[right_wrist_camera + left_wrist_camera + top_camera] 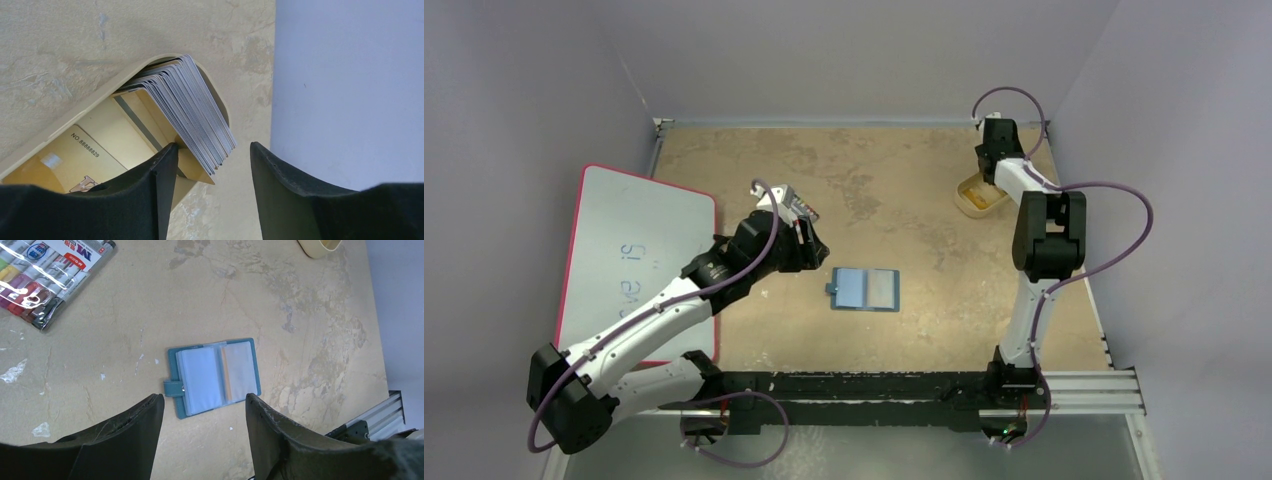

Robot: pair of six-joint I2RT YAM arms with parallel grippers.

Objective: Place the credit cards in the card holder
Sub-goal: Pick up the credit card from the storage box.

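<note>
The teal card holder point(865, 289) lies open and flat on the table, its light blue pockets facing up. In the left wrist view point(214, 376) a thin orange strip shows at the inner edge of its right pocket. My left gripper point(812, 247) is open and empty, above the table just left of the holder point(205, 407). The credit cards point(192, 107) are a fanned stack of whitish-edged cards leaning in a tan tray point(60, 132), on top of a flat gold card point(95, 150). My right gripper point(212, 152) is open over the stack's lower end, holding nothing, and sits above the tray point(980, 195).
A pack of multicoloured markers point(45, 275) lies behind my left gripper point(789, 203). A red-edged whiteboard point(634, 260) lies at the left under my left arm. The side wall point(350, 85) stands close beside the tray. A metal rail point(1074, 385) runs along the near edge.
</note>
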